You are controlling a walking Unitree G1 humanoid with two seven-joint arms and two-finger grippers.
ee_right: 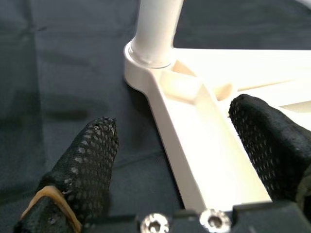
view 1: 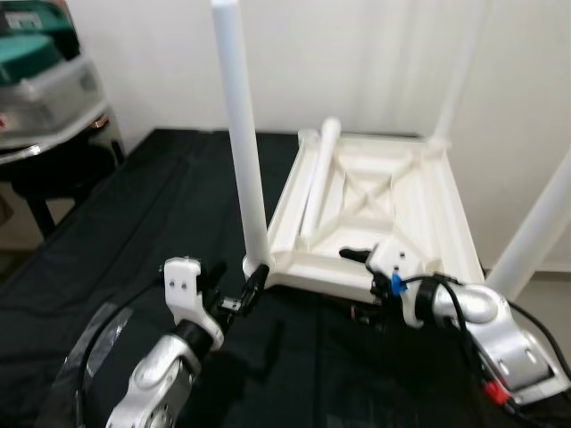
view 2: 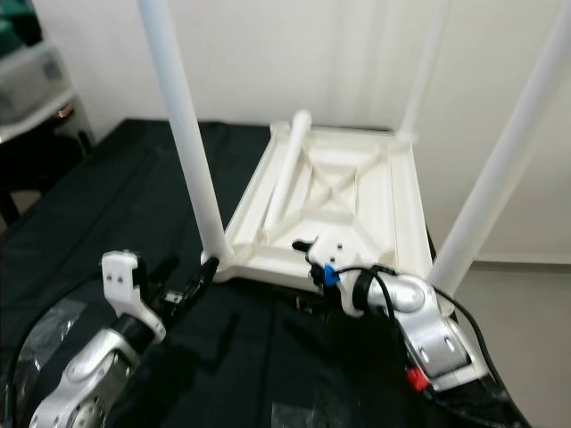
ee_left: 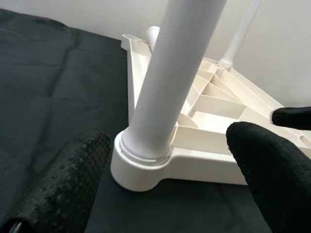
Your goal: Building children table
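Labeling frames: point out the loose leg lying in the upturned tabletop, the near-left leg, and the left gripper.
loose leg (view 1: 319,183), left eye view, mid-shaft.
near-left leg (view 1: 243,143), left eye view, mid-shaft.
left gripper (view 1: 252,287), left eye view, between the fingertips.

Smooth, probably plastic table (view 1: 419,209); matt black cloth (view 1: 134,223); knobbly fingers (ee_left: 58,189).

Table legs' (view 1: 239,116) tops cut off

You saw the white plastic children's table (view 1: 375,214) upside down, three legs upright, a fourth white tube (view 1: 319,183) lying loose inside.
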